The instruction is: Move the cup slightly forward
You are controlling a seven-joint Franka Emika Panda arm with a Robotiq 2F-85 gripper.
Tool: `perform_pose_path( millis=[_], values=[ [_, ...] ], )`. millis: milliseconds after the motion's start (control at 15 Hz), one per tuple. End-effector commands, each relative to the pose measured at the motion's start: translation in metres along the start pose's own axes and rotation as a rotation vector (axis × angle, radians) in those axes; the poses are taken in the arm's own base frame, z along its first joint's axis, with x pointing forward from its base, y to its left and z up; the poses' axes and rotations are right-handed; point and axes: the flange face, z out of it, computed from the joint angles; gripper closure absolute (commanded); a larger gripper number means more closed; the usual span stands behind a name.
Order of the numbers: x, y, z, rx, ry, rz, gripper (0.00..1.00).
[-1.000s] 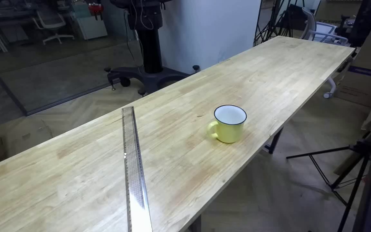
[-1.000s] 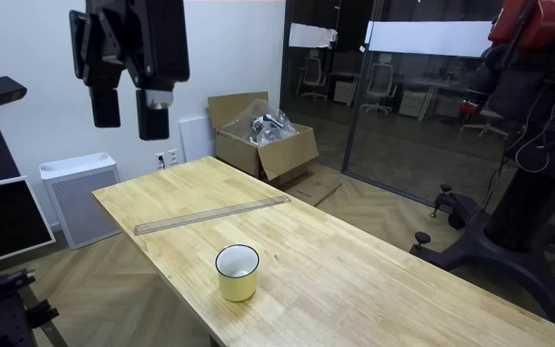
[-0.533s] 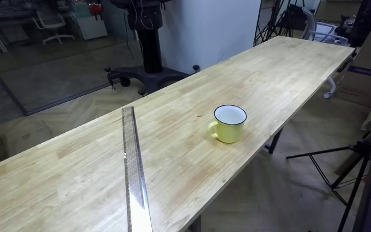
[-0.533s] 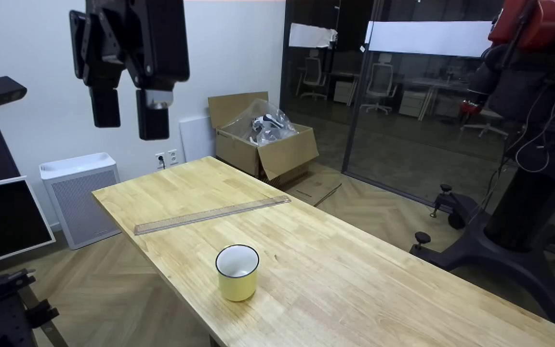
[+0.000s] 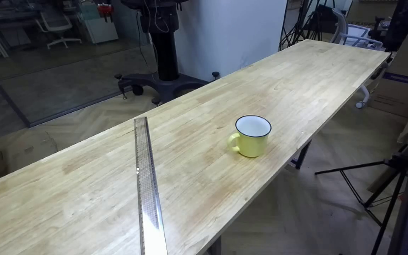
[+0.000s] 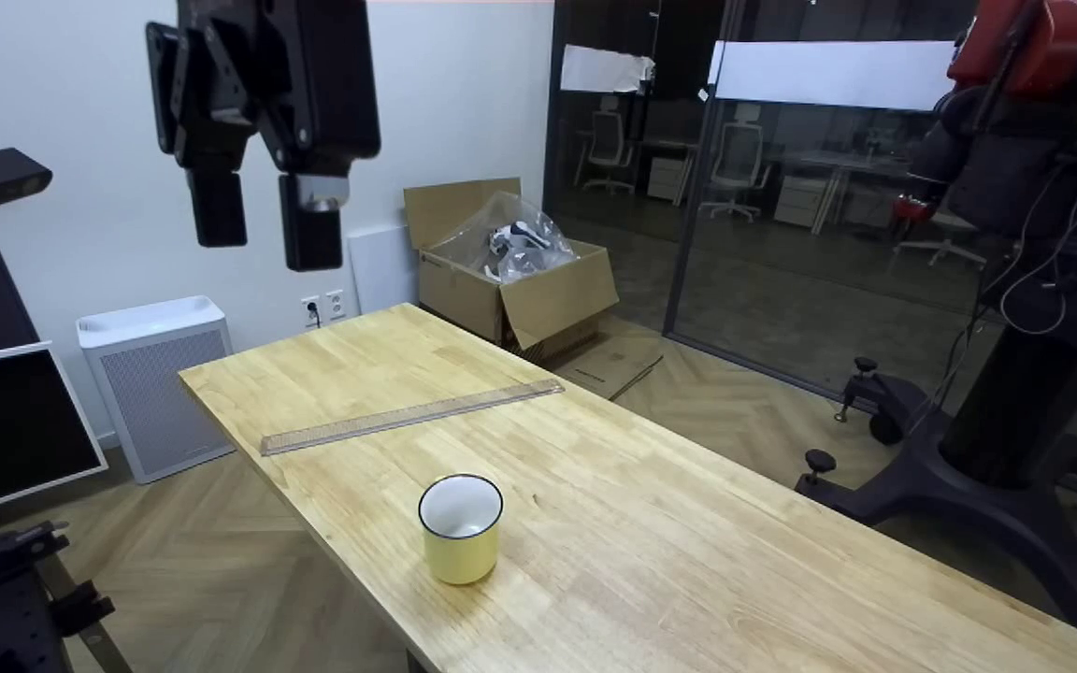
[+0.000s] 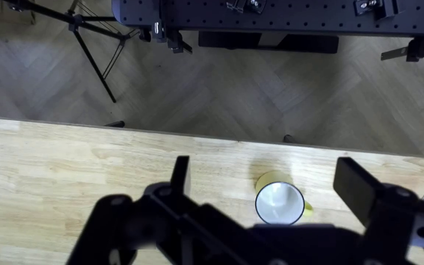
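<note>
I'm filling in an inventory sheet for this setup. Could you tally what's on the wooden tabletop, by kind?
Yellow enamel-style mug: 1
Clear ruler: 1
Total: 2

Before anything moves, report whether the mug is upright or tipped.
Upright: in both exterior views the yellow mug stands with its mouth facing up.

gripper (image 6: 265,234), shifted slightly rightward, in an exterior view
</note>
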Motion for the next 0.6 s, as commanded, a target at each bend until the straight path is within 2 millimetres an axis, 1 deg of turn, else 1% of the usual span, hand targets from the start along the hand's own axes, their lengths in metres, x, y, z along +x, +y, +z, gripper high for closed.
perform_pose_path(
  millis=[0, 133, 267, 333, 533],
  values=[
    [0.031, 0.033, 0.005, 0.028, 0.100, 0.131, 0.00],
    [0.055, 0.056, 0.018, 0.050, 0.174, 0.212, 0.00],
    [0.079, 0.076, 0.034, 0.072, 0.232, 0.279, 0.00],
    [0.092, 0.086, 0.046, 0.086, 0.243, 0.315, 0.00],
    [0.125, 0.103, 0.077, 0.103, 0.267, 0.374, 0.00]
  ],
)
